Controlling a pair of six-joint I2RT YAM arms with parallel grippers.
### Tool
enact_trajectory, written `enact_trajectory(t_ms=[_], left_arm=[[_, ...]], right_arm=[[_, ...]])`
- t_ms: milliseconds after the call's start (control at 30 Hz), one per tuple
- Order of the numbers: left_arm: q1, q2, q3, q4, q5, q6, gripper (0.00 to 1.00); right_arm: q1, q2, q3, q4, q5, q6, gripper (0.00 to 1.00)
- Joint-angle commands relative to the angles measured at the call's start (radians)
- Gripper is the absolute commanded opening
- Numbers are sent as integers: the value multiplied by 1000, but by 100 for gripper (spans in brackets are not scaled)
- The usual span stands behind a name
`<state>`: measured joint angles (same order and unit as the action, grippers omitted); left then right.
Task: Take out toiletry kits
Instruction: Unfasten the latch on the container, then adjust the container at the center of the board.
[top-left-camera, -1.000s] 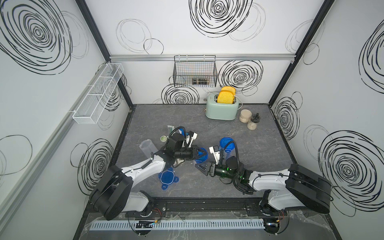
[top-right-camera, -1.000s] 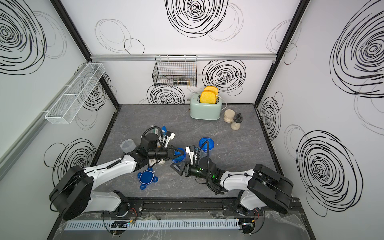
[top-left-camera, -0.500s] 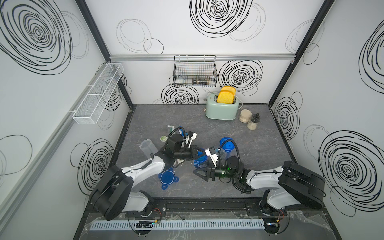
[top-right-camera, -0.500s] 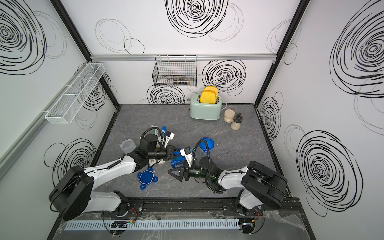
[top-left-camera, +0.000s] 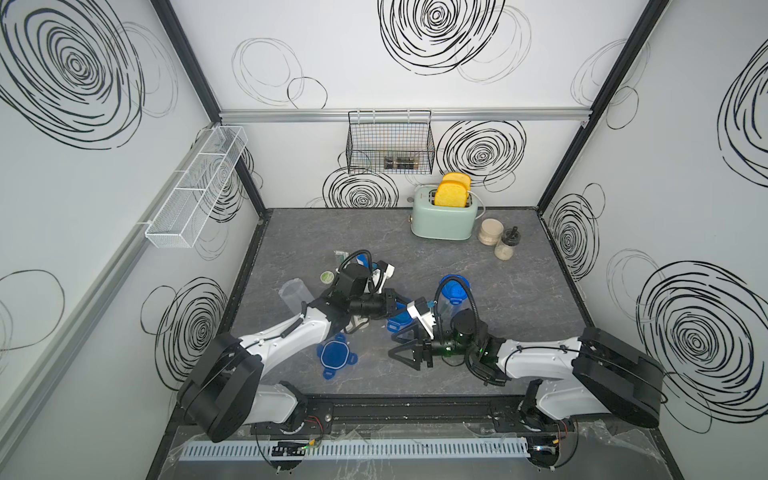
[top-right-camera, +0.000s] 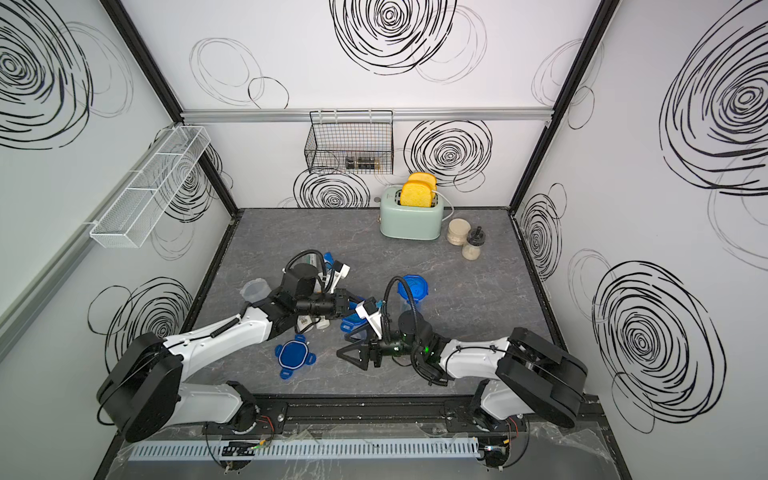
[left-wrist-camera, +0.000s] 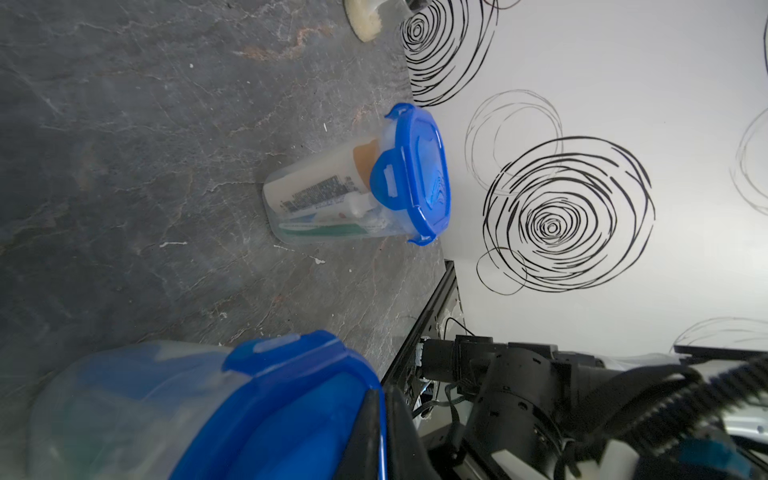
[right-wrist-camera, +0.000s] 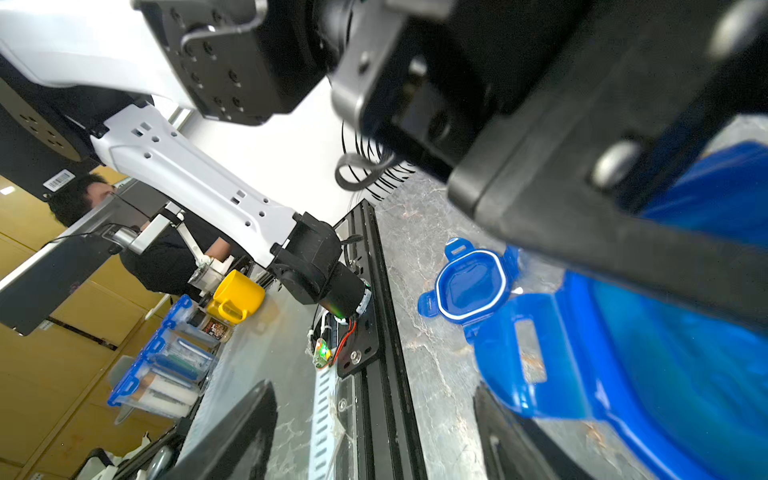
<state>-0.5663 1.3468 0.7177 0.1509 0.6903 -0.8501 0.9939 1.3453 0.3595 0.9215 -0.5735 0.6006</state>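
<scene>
In both top views you're on the opening step: your left gripper (top-left-camera: 404, 304) is nearly closed at the lid (top-left-camera: 397, 324) of the near jar (top-left-camera: 394, 332), and the right gripper (top-left-camera: 407, 352) is wide and empty just beside it. Left wrist: the lid's rim looks pinched, and a kit (left-wrist-camera: 320, 187) sits sealed in the far jar (left-wrist-camera: 332, 239), well apart. Right wrist: a loose lid (right-wrist-camera: 469, 286) lies on the bench (right-wrist-camera: 424, 232). Next, I'd judge, brace the jar and peel the lid.
</scene>
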Motion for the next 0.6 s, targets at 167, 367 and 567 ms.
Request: enact_trajectory(t_ms=[167, 367, 567], left_arm=[[23, -138, 194, -320, -100, 165, 34], [39, -274, 154, -502, -230, 215, 45], [32, -321, 64, -527, -215, 217, 50]], right_arm=[[-102, -167, 74, -426, -66, -151, 77], [-223, -261, 122, -615, -38, -179, 76], [-273, -269, 145, -664, 42, -184, 78]])
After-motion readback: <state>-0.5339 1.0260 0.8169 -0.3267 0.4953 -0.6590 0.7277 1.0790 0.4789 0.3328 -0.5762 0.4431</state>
